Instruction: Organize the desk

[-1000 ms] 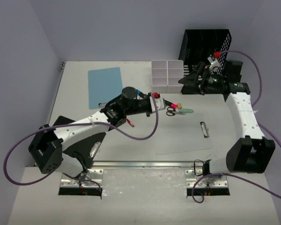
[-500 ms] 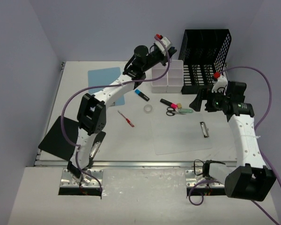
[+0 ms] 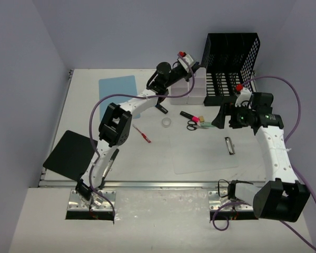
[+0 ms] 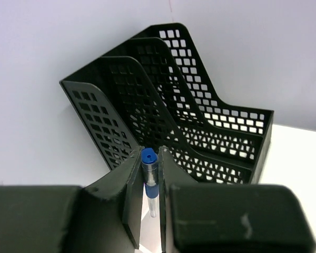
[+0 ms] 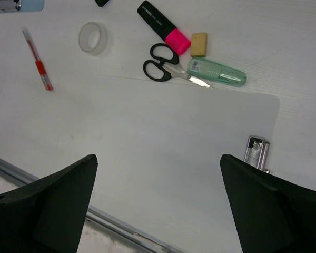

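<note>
The desk (image 3: 84,118) is a wide off-white tabletop with a metal rail (image 3: 158,184) along its near edge. My left gripper (image 3: 193,67) hangs raised over the white compartment bins (image 3: 192,89). In the left wrist view it (image 4: 149,154) is shut on a blue-capped pen (image 4: 148,176) with a clear barrel, and the black mesh rack (image 4: 200,132) stands just ahead. My right gripper (image 3: 218,117) stands wide open above a clear plastic sheet (image 5: 174,142), with nothing between its fingers (image 5: 68,203).
A pink highlighter (image 5: 163,23), yellow eraser (image 5: 198,44), scissors (image 5: 166,66) and a green translucent item (image 5: 218,72) lie together. Also on the desk are a tape roll (image 5: 92,38), red pen (image 5: 38,60), binder clip (image 5: 257,152), blue sheet (image 3: 117,96) and black notebook (image 3: 71,153).
My left arm has swung from the middle of the desk up to the bins, then edged right. The right arm has drawn back from the rack to above the scissors area.
</note>
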Tool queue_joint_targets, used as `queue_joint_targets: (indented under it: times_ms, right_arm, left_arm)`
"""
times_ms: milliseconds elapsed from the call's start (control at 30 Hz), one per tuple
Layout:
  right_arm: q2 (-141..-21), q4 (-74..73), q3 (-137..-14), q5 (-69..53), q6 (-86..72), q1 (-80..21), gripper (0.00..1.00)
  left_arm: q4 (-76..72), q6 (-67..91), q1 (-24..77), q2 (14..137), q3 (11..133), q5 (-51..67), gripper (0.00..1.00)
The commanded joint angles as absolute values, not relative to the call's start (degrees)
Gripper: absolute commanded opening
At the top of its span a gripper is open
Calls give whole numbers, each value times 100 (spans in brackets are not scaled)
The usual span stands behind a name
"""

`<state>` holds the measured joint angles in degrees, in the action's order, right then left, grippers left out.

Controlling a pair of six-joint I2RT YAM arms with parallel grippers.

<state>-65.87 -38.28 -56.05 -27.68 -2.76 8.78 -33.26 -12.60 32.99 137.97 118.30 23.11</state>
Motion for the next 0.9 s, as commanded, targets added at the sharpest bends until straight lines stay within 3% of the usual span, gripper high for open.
queue_joint_targets:
  times_ms: [0,433,867]
  right_arm:
    - [-6627,-3814,-5678,-2944,-211,888,99]
    - [-6671,-3920,-5590,-3138,-185,879,99]
    - [-6882,-3911,-5643,-3375,-352,879,99]
  left_arm:
    - [-4034,-1266,3270,13939,12234,2277,0]
    - [-4166,-1046,2954,14388,12621,1855,0]
    - [-4307,-932,2584,13975,11672,1802,0]
